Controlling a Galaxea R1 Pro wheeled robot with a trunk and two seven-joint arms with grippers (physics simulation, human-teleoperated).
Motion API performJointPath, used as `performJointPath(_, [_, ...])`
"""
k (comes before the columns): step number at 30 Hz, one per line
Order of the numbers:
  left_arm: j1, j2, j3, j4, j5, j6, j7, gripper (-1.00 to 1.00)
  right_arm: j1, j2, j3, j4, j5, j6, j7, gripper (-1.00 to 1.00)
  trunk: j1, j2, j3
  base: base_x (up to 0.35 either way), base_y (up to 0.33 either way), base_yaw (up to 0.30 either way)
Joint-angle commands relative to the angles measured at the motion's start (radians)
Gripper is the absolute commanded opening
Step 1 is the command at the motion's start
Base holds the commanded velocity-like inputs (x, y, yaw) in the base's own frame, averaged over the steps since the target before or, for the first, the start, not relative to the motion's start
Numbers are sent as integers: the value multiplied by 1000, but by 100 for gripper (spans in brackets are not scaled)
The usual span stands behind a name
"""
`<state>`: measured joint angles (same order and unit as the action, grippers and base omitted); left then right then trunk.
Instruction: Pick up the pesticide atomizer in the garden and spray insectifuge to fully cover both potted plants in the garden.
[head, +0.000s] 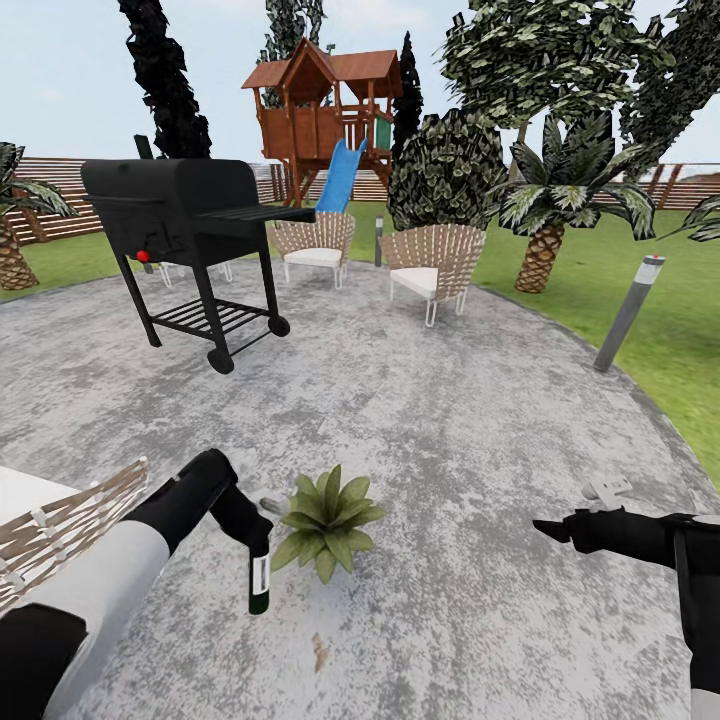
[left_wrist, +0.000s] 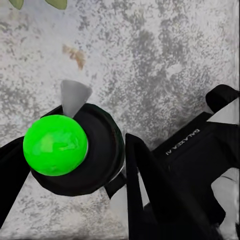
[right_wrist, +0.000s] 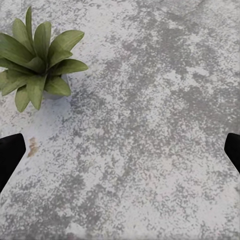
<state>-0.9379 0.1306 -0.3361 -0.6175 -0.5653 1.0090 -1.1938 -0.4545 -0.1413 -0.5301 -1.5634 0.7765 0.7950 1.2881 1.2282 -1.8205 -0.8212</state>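
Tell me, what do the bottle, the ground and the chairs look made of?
Bottle: dark green, smooth, faint sheen; glass or plastic, can't tell.
Ground: mottled grey, grainy, matte; looks like concrete or stone.
Chairs: thin pale slats fanned out, likely wood or wicker, with white cushions.

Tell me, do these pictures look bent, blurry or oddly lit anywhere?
Head view: wide-angle bending, so the grey post leans outward and the grill tilts; light is flat, with hardly any cast shadows. Left wrist view: the atomizer sits so close that it looms large, its green end glowing without glare. Right wrist view: the potted plant looks sharp, evenly lit.
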Motion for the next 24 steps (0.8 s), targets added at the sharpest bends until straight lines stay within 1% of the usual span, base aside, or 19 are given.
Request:
performJointPath(1, [-6,0,-14,1,-11,5,-22,-100,-1,0,-1,-1,8,7,9,100,0,0,-1,0,0,0])
performJointPath(2, [-15,-1,-31,5,-12,5,-41,-100,-1,0,-1,-1,9,7,7,100,0,0,-1,0,0,0])
performJointPath(3, [-18,-1,-39,7,-12,5,-51,-100,-1,0,-1,-1,8,7,5,100,0,0,-1,0,0,0])
performJointPath(5, [-28,-2,-80,20,-12,5,-96,-100,-1,1,-1,-1,8,7,-16,100,0,0,-1,0,0,0])
performJointPath(9, [-33,-2,-114,30,-12,5,-126,-100,-1,1,-2,-2,7,8,-28,100,0,0,-1,24,4,0])
performJointPath(15, [-34,0,-125,39,-12,5,-135,-100,-1,2,-3,-4,6,9,-30,100,0,0,-1,142,77,0])
performJointPath(21, [-35,3,-127,42,-12,5,-137,-100,-1,2,-4,-5,6,9,-30,100,0,0,-1,226,174,0])
performJointPath(24, [-44,6,-128,42,-12,4,-138,-100,-1,2,-4,-6,6,9,-30,100,0,0,-1,248,204,0])
